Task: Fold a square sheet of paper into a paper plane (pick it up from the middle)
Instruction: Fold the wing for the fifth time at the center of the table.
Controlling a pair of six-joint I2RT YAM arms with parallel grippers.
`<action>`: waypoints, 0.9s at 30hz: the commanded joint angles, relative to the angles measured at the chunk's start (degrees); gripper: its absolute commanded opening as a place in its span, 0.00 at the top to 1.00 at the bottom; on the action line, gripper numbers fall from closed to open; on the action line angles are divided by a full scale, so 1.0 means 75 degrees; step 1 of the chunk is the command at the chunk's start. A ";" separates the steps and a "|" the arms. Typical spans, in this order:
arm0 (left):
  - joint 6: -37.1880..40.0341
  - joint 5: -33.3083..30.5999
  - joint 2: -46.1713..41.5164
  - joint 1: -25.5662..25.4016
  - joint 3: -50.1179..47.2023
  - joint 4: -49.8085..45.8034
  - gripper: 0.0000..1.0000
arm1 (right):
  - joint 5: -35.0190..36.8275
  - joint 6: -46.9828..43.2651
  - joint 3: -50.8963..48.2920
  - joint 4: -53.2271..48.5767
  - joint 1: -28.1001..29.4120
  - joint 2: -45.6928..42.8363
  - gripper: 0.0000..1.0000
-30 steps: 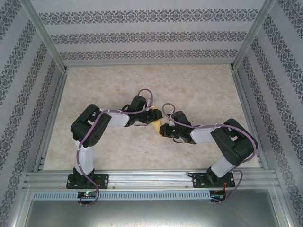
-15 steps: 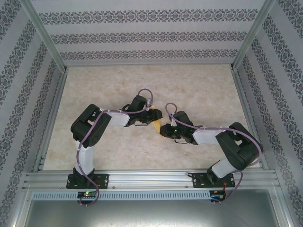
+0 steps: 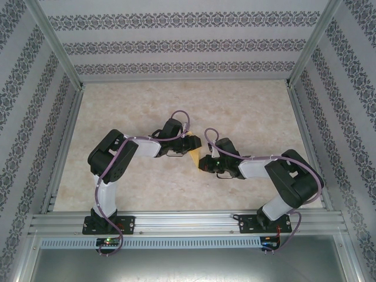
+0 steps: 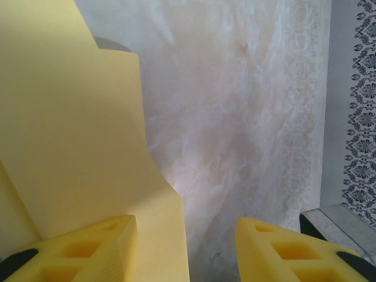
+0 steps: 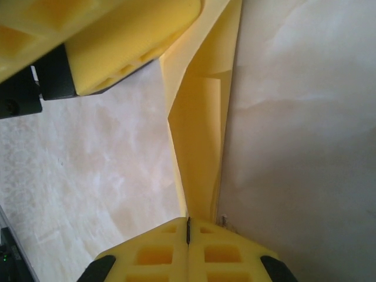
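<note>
The yellow sheet of paper hangs folded above the table's middle, between the two grippers. In the right wrist view it is a narrow, creased strip running up from my right gripper, whose fingers are shut on its lower end. In the left wrist view the paper is in broad layers on the left and lies against the inner face of the left finger. My left gripper is open, with bare table showing in the gap. From above, the left gripper and the right gripper nearly touch.
The marbled table is walled by patterned panels and a metal frame along its near edge. A metal rail corner shows at the lower right of the left wrist view. A left finger hangs close above the paper.
The right arm's elbow swung out to the right and has come partly back. Both grippers stay at the paper and the left arm holds still.
</note>
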 commanded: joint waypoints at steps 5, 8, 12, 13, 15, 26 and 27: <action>-0.0102 -0.0431 0.0250 -0.0013 -0.0065 -0.0857 0.51 | -0.0625 0.0127 -0.0257 -0.0060 -0.0152 0.0487 0.99; -0.0096 -0.0442 0.0258 -0.0002 -0.0040 -0.0925 0.52 | -0.0501 0.0276 -0.0224 -0.0365 -0.0201 0.0762 0.99; -0.0085 -0.0437 0.0258 -0.0002 -0.0039 -0.0950 0.52 | -0.0761 0.0764 -0.0496 0.0372 -0.0298 0.0891 1.00; -0.0073 -0.0450 0.0247 0.0001 -0.0039 -0.0963 0.52 | -0.0758 0.0823 -0.0536 0.0436 -0.0304 0.0812 1.00; -0.0063 -0.0463 0.0244 0.0007 -0.0049 -0.0952 0.52 | -0.0683 0.0744 -0.0437 0.0256 -0.0313 0.0624 0.98; -0.0073 -0.0405 0.0270 0.0021 -0.0028 -0.0894 0.52 | 0.0503 -0.0834 0.0651 -0.1766 -0.0148 -0.0656 0.68; -0.0090 -0.0389 0.0270 0.0021 -0.0033 -0.0893 0.52 | 0.0628 -0.0932 0.0723 -0.1831 -0.0103 -0.0636 0.66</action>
